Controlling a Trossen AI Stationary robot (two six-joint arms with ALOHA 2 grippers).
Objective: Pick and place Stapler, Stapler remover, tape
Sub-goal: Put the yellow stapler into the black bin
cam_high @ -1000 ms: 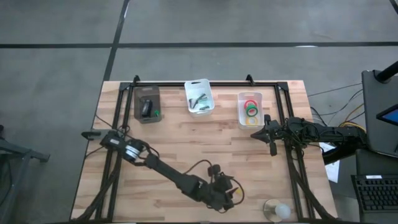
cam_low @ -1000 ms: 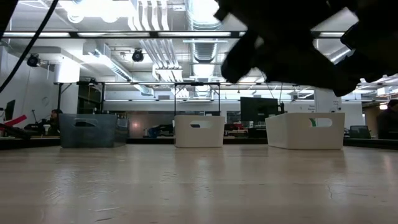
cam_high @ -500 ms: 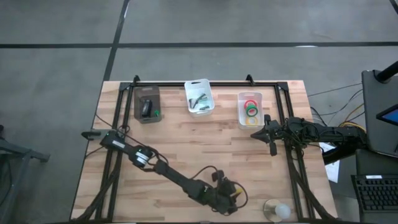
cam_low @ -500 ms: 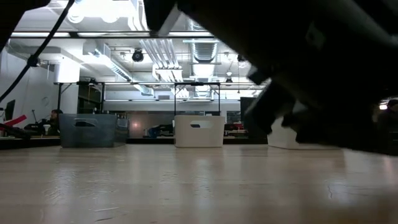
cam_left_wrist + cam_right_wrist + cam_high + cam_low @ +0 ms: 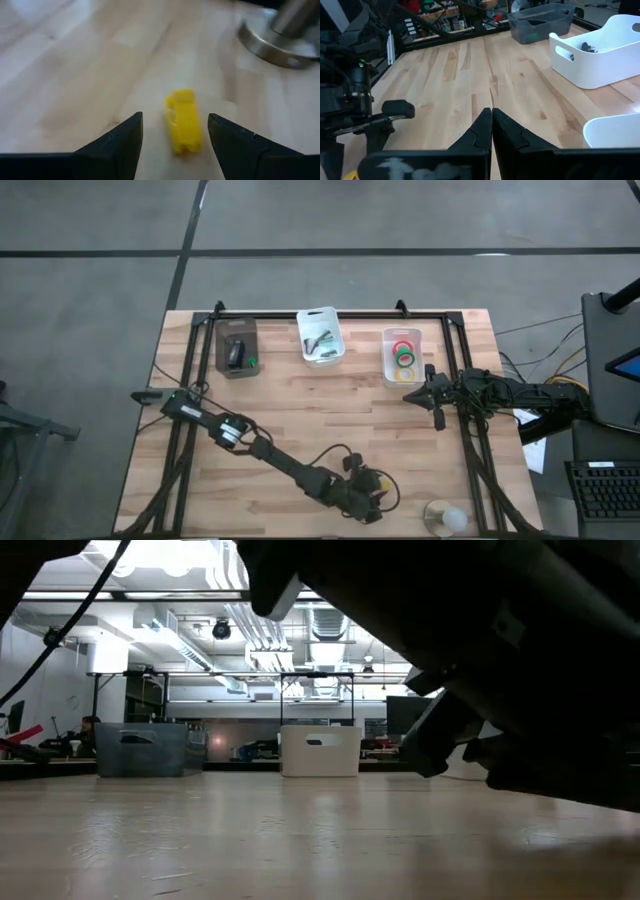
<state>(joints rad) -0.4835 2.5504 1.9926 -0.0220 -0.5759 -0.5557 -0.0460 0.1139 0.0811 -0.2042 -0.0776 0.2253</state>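
Note:
My left gripper (image 5: pixel 175 116) is open and low over the table's near right part (image 5: pixel 372 496). A small yellow oblong piece (image 5: pixel 184 120) lies flat on the wood between and just beyond the fingertips, untouched; what it is I cannot tell. Red, green and yellow tape rolls (image 5: pixel 404 358) lie in the right white bin (image 5: pixel 388 370). A black stapler (image 5: pixel 235 354) lies in the grey bin (image 5: pixel 222 348). Dark stapler removers (image 5: pixel 320 342) lie in the middle white bin (image 5: pixel 335 330). My right gripper (image 5: pixel 491 120) waits shut at the table's right edge (image 5: pixel 437 412).
A round metal base (image 5: pixel 280 37) stands on the table just beyond the yellow piece, showing as a pale disc (image 5: pixel 445 518) at the near right corner. A black frame (image 5: pixel 330 313) runs along the table's edges. The left arm (image 5: pixel 480 660) fills the low view's right.
My left gripper has come down toward the table and a little toward its near right corner, staying open. In the low view the arm has sunk and now covers most of the right side, hiding the right white bin.

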